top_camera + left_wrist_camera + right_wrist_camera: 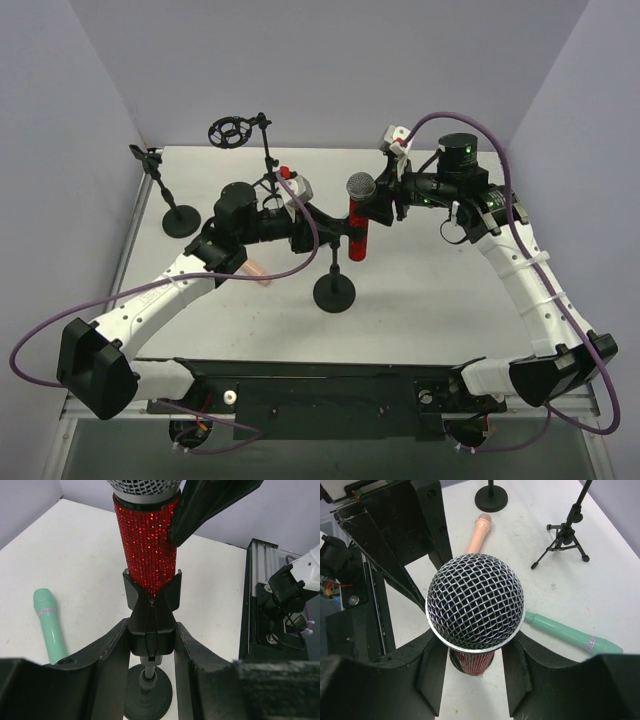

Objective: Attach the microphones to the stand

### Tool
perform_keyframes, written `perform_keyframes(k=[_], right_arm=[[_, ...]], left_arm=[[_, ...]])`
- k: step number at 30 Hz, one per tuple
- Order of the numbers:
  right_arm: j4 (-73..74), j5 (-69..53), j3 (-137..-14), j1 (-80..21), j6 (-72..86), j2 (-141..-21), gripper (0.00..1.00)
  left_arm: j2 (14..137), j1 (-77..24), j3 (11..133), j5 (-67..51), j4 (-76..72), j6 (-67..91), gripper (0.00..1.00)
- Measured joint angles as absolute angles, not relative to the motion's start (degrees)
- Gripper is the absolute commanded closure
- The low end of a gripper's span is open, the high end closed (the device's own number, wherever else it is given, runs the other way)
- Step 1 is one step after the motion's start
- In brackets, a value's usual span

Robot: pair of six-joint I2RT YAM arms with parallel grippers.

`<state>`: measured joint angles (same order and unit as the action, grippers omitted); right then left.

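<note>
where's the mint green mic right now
In the left wrist view the mint-green microphone lies flat on the table, left of the stand clip holding the red microphone.

Red microphone [358, 225] upright in stand clip [150, 615] — mint microphone [49, 625] and peach microphone [479, 532] lying flat

No writing, brand, number or sign can be read in any of the views.
</note>
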<state>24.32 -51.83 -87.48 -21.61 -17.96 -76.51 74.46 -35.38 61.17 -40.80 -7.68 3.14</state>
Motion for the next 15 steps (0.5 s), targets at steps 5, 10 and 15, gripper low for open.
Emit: perform_keyframes(k=[5,10,15], right_arm=[[14.9,-50.1,-82.7,-21.8,-7.7,-75.7,0.98],[3.3,-46.8,-75.5,-21.7,4.6,-73.6,0.98],[-2.6,-44.0,-71.3,-21.7,10.7,-71.9,0.98]], left_arm=[[71.8,-35.9,58.0,-36.1,-10.4,5.2,1.0],[70.7,-37.4,57.2,-30.2,-10.4,6.2,1.0],[70.2,-38.7,57.2,-26.9,-10.0,7.6,1.0]])
